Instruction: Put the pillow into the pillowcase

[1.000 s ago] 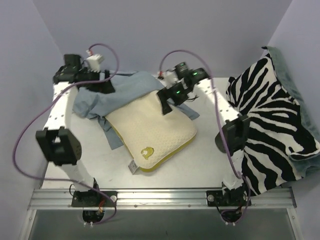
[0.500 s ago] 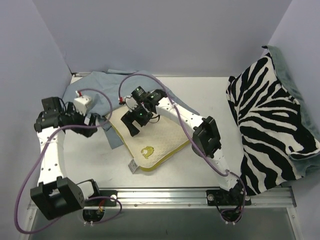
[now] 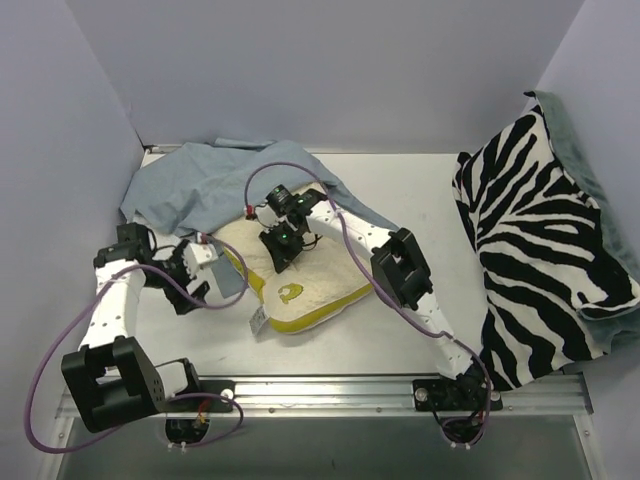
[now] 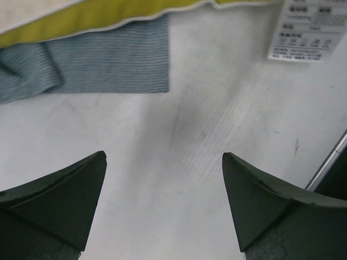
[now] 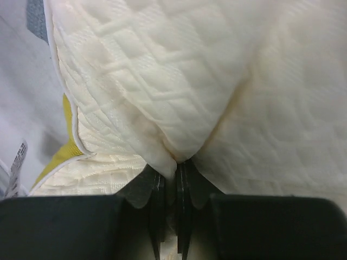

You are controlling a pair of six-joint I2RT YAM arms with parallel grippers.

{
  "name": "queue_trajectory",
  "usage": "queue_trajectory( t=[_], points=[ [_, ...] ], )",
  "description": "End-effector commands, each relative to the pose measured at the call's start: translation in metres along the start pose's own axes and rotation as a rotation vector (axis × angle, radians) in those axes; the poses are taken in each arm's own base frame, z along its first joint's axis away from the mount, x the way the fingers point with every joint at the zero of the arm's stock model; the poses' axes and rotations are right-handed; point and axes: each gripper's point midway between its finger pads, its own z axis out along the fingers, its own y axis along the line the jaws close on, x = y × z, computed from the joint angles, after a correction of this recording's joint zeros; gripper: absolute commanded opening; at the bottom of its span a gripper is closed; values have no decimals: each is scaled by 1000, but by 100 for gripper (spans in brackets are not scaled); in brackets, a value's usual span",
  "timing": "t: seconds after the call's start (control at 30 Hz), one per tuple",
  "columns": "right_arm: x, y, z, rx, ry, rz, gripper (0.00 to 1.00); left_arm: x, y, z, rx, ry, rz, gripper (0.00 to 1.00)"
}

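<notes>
One pillow (image 5: 179, 81) fold in right gripper (image 5: 169, 165); left gripper (image 4: 162, 157) spread beside pillowcase (image 4: 108, 65) edge.

left gripper (image 4: 164, 156): two dark wedge-shaped fingers at the bottom corners, spread wide, nothing between them.
table (image 4: 179, 179): white, faintly scuffed, fills the middle of the view and lies under the gap.
pillow (image 4: 97, 13): only its edge shows along the top, a yellow band with a cream strip above it at the left.
pillowcase (image 4: 108, 62): blue-grey ribbed cloth, flat on the table, touching the yellow band from below, upper left.
tag (image 4: 309, 32): white, small print too fine to read, top right corner.
bar (image 4: 325, 168): thin, pale, slanted at the right edge; cannot identify.
</notes>
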Motion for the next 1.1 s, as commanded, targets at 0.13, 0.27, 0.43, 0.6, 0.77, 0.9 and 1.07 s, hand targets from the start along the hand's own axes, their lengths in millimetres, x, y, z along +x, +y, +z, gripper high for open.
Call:
queue_trajectory(
  t=[0.13,0.27,0.43,0.6,0.77,0.9,1.07],
  points=[
    [20,-11,-66,-257,-2,225,0,1,-36,84,172,-5,400,97],
    [14,10,-98,-323,-56,211,0,-23,-1,113,47,-50,496,97],
    [24,15,-103,-347,-45,229,0,-40,16,137,6,-79,604,97],
    [12,6,-118,-358,-96,275,0,-43,-8,162,201,-28,647,88],
    [-4,2,-141,-409,-167,314,0,-30,-38,155,428,22,697,29],
    [-28,-11,-153,-403,-251,347,0,-59,-83,119,609,-36,726,0],
    [-70,-22,-151,-422,-336,432,0,-127,-169,67,760,-259,816,0]
  ],
)
